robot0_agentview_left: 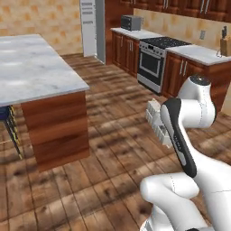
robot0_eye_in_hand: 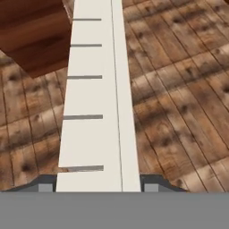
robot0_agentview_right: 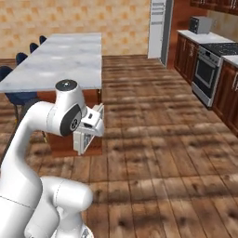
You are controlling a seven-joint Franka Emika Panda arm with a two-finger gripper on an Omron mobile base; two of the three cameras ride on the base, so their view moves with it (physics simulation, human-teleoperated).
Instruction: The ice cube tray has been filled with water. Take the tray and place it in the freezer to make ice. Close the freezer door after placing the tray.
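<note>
My gripper (robot0_eye_in_hand: 98, 188) was clamped on the ice cube tray (robot0_eye_in_hand: 96, 89), carried above the wood floor (robot0_eye_in_hand: 179, 89) beside the island (robot0_agentview_left: 36, 67); mid-carry I'd say; next I'd need to reach the freezer (robot0_agentview_left: 89, 27) far across the kitchen.

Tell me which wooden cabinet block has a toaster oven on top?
The far brown wooden cabinet left of the silver stove: a grey toaster oven sits on its pale counter. The cabinet right of the stove carries a knife block instead.

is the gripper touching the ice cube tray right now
Touching. In the hand view the ice cube tray runs up from between the two fingertips of the gripper, which press against its sides.
</note>
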